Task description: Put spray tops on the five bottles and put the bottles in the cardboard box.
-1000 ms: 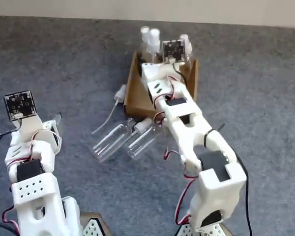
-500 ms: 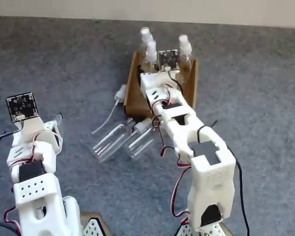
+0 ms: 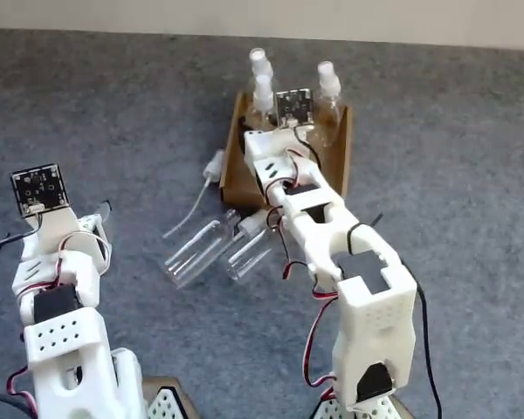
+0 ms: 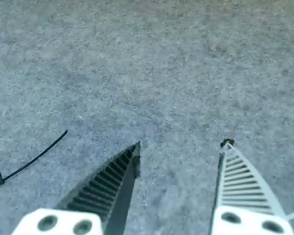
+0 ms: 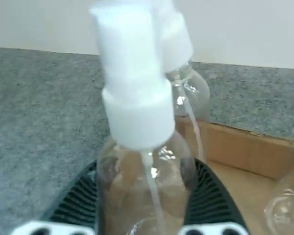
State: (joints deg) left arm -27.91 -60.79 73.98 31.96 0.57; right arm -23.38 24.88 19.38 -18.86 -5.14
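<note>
Plastic bottle (image 5: 137, 166), clear with spray top (image 5: 132, 98) fitted, sits upright in the cardboard box (image 3: 234, 170), its mid-body just in front of the right end effector (image 5: 143, 198). Light, slick and probably squashable, it suits a gentle hold there.

Glossy clear bottle (image 5: 146, 188) — matt cardboard box (image 5: 235, 145).

You have the right arm (image 3: 371, 301) stretched over the cardboard box (image 3: 235, 168), where three bottles with spray tops (image 3: 328, 83) stand upright, while two more bottles (image 3: 199, 251) lie side by side on the grey carpet (image 3: 113, 105) just in front, near a loose spray top (image 3: 213, 164).
</note>
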